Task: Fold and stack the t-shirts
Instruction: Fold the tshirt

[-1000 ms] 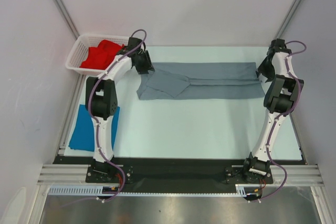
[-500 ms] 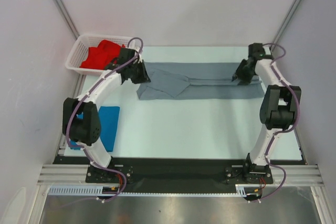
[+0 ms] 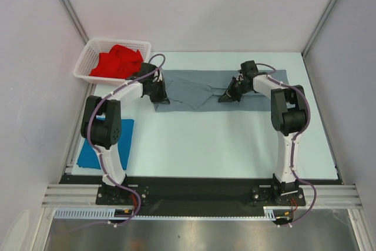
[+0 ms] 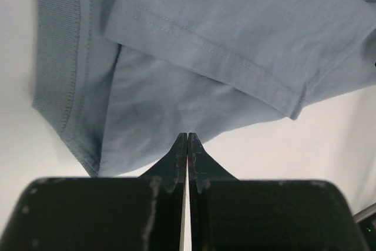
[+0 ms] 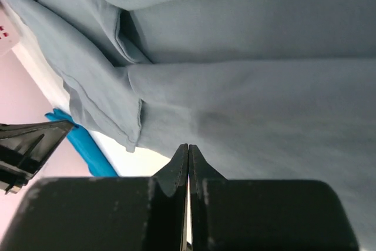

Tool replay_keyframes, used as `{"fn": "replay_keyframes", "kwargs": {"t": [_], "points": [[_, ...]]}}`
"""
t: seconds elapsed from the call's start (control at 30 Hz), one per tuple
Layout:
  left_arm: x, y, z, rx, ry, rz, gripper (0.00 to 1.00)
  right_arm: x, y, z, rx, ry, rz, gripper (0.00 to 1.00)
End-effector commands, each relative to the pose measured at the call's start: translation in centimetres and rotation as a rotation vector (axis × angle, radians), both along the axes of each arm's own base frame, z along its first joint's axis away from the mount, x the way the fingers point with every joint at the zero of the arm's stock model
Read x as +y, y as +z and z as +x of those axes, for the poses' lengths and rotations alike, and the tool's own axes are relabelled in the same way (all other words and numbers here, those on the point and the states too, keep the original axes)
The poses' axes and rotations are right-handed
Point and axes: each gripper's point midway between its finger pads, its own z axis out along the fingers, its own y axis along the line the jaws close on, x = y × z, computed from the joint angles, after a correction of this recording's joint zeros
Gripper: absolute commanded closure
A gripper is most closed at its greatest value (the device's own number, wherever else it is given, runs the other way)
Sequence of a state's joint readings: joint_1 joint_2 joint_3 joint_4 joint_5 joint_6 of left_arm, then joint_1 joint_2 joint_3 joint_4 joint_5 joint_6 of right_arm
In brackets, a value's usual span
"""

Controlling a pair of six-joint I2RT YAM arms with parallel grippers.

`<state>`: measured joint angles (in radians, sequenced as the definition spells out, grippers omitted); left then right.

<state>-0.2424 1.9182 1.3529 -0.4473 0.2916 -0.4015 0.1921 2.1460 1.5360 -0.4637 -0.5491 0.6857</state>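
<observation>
The left tool (image 3: 161, 94) and right tool (image 3: 228, 96) are each being held fully closed, tips meeting at the grey t-shirt (image 3: 197, 86) lying under them on the surface (image 3: 223, 139); no cloth seems to be pinched. The blue t-shirt (image 3: 87, 152), to the left of the left tool, is being partly hidden by the left arm (image 3: 104, 127).

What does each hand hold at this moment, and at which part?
Nothing, it seems; the closed tips are just over the grey t-shirt: the left hand close to its left end, the right hand near the middle.
</observation>
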Motion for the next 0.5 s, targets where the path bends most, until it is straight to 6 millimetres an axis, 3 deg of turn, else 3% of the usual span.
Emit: {"fn": "replay_keyframes", "kwargs": {"t": [0.0, 0.17, 0.23, 0.47], "points": [[0.7, -0.8, 0.6, -0.006, 0.034, 0.016, 1.0, 0.9, 1.6, 1.3, -0.02, 0.013, 0.073, 1.0], [1.9, -3.6, -0.3, 0.081, 0.047, 0.074, 1.0, -0.2, 0.5, -0.6, 0.004, 0.051, 0.029, 1.0], [2.5, -4.4, -0.4, 0.095, 0.053, 0.106, 1.0, -1.6, -0.2, -1.6, 0.019, 0.042, 0.007, 1.0], [3.9, -5.8, -0.3, 0.136, 0.066, 0.164, 1.0, -6.8, -1.9, -2.1, 0.042, -0.031, -0.068, 1.0]]}}
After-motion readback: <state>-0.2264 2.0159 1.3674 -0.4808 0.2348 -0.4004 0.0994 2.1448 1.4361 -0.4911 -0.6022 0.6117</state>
